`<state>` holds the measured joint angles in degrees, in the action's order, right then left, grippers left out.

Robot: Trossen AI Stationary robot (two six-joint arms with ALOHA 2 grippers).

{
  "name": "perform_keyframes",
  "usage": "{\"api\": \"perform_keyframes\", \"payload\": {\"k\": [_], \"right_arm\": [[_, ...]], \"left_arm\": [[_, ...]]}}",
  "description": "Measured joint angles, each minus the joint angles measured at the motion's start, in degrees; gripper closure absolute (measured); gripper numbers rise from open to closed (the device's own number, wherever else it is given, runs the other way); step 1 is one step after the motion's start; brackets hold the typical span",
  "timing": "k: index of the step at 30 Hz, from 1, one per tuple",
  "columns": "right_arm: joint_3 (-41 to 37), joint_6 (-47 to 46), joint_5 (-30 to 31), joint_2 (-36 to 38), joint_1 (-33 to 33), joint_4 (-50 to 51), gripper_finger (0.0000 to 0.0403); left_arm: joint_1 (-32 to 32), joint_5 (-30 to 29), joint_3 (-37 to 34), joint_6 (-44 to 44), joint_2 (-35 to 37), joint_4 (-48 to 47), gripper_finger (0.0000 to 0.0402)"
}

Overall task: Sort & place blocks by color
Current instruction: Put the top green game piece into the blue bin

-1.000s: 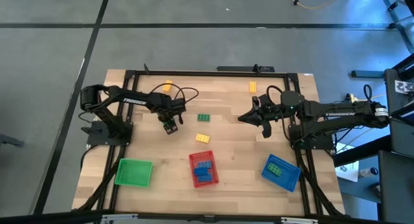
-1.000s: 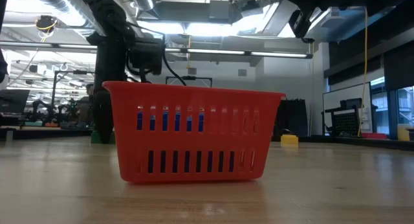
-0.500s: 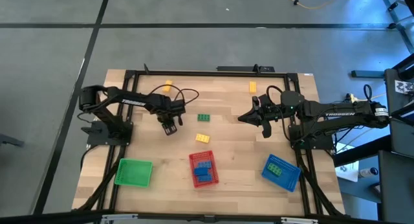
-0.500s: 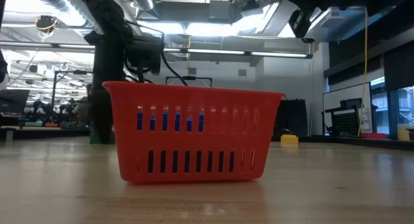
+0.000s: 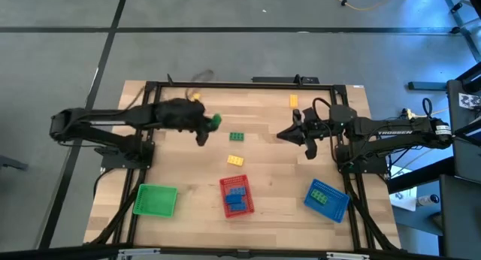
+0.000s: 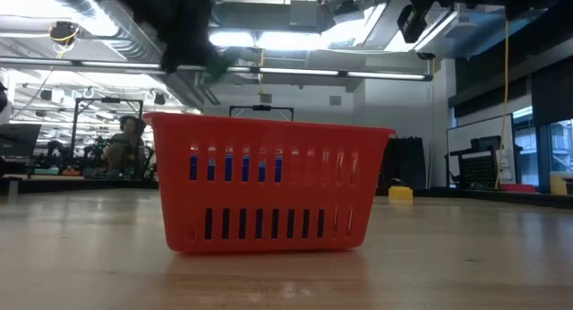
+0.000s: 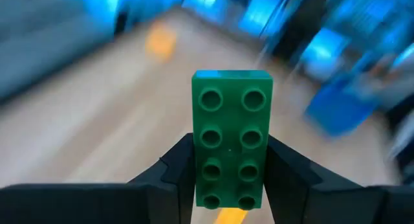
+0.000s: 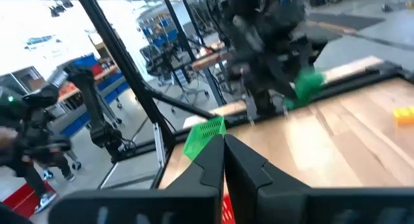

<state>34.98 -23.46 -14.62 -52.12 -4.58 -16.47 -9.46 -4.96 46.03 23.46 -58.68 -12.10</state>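
My left gripper [image 5: 206, 125] is up above the table's left-centre, shut on a green studded brick [image 7: 231, 143], which also shows as a green blur [image 5: 216, 121]. My right gripper [image 5: 284, 134] hovers right of centre, shut and holding nothing [image 8: 224, 160]. On the table, studs up, lie a green brick [image 5: 237, 137], a yellow brick [image 5: 235, 160] and another yellow brick [image 5: 294, 101]; a third yellow one [image 5: 195, 98] lies partly hidden behind the left arm. The red tray [image 5: 235, 195] holds blue bricks, and the blue tray [image 5: 327, 198] holds green ones. My left gripper pinches the green brick between its two fingers [image 7: 178, 169], which lie on the two long sides of the brick's end nearest the wrist [image 7: 229, 191]. The studded face looks at the wrist camera and the other end sticks out past the fingertips. The brick is lifted clear of the table.
A green tray [image 5: 155, 200] stands at the near left corner. In the low view the red tray [image 6: 269, 185] fills the middle, with a yellow brick [image 6: 400, 193] behind it. A black frame [image 5: 248, 83] rims the table. Bare wood lies between the loose bricks and the trays.
My left gripper has risen quickly from the table, carrying the green brick up and toward the far edge, and the left arm has swung out to the left; it shows blurred now. The brick is lifted clear. The right arm has kept still.
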Motion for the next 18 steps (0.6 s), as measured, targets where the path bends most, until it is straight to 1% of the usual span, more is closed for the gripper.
{"api": "perform_keyframes", "payload": {"k": [4,7,9,12,14,18], "right_arm": [[0.0,0.2,0.1,0.0,0.0,-3.9,0.0389],[0.0,-0.1,0.2,0.0,0.0,-5.7,0.0391],[0.0,-1.9,1.5,0.0,0.0,-6.1,0.0387],[0.0,-4.7,2.6,0.0,0.0,-6.1,0.0363],[0.0,-6.1,2.6,0.0,0.0,-6.1,0.0338],[0.0,-11.0,2.6,-0.2,0.0,-6.1,0.0277]], "left_arm": [[3.7,-3.8,0.1,-1.8,3.0,17.3,0.0273],[6.6,-5.2,0.1,-5.5,3.1,25.2,0.0273],[8.0,-6.0,0.1,-7.2,2.7,26.6,0.0273],[9.3,-6.9,0.1,-7.5,1.7,26.1,0.0273],[9.8,-6.7,0.1,-7.4,1.0,26.1,0.0273],[10.4,-6.3,0.1,-6.4,-0.6,26.2,0.0273]]}}
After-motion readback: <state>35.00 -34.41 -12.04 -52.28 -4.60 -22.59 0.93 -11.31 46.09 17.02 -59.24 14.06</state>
